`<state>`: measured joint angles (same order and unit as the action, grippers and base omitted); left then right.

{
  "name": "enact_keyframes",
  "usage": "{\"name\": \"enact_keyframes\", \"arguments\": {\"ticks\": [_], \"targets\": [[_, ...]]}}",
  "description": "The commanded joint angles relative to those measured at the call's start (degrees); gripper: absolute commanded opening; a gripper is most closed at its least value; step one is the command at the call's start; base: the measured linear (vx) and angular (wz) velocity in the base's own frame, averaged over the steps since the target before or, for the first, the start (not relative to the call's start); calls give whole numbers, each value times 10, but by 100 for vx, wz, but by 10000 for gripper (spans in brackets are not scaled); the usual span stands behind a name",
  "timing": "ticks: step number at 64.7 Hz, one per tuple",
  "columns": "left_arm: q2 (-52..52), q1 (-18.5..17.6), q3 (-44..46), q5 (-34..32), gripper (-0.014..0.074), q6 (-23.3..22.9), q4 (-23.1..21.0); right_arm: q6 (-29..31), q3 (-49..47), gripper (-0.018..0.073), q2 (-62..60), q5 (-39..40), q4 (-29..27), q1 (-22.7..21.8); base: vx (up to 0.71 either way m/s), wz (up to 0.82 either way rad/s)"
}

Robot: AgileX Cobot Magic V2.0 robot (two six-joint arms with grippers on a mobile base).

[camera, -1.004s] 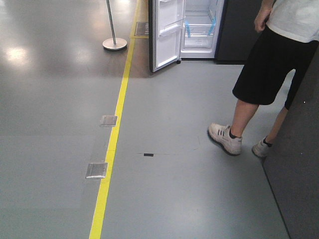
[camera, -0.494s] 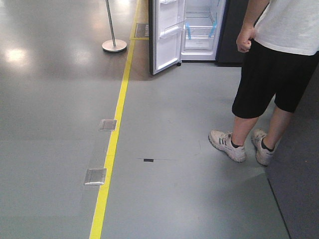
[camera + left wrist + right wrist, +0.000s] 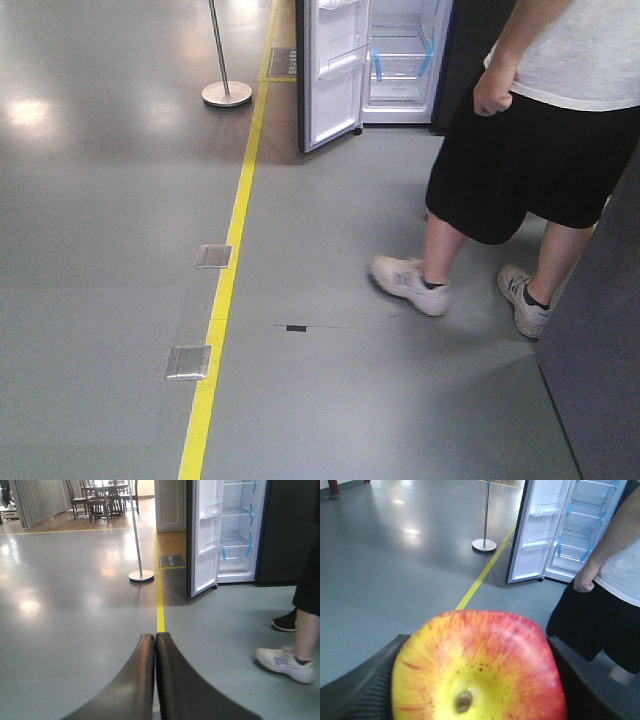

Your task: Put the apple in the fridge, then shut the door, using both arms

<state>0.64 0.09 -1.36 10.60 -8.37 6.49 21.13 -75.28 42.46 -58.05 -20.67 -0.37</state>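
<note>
The apple (image 3: 480, 665), red with yellow streaks and its dimple facing the camera, fills the bottom of the right wrist view. My right gripper (image 3: 476, 640) is shut on it, one dark finger on each side. In the left wrist view my left gripper (image 3: 155, 636) is shut, fingertips pressed together with nothing between them. The fridge (image 3: 400, 60) stands far ahead across the floor, its white inside and glass shelves showing. Its door (image 3: 330, 80) hangs wide open to the left. Fridge (image 3: 235, 530) and door (image 3: 205, 540) also appear in the left wrist view. Neither gripper shows in the front view.
A person (image 3: 520, 150) in black shorts and white shoes stands mid-stride on the right, between me and the fridge. A post on a round base (image 3: 226, 92) stands left of the door. A yellow floor line (image 3: 225, 290) runs toward the fridge, with two metal floor plates (image 3: 190, 362) beside it.
The person has stepped leftward into the path toward the fridge, one foot now forward and left. The fridge has shifted slightly in the front view.
</note>
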Motion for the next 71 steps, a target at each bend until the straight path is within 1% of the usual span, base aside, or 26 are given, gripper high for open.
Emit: {"name": "enact_keyframes", "arguments": {"ticks": [1,71], "targets": [[9,0,10,-39,-6,-2,-3,2,-13,98,1,45,-9,-2,5,-1],[9,0,10,-39,-6,-2,-3,2,-13,98,1,45,-9,-2,7,-2]]}}
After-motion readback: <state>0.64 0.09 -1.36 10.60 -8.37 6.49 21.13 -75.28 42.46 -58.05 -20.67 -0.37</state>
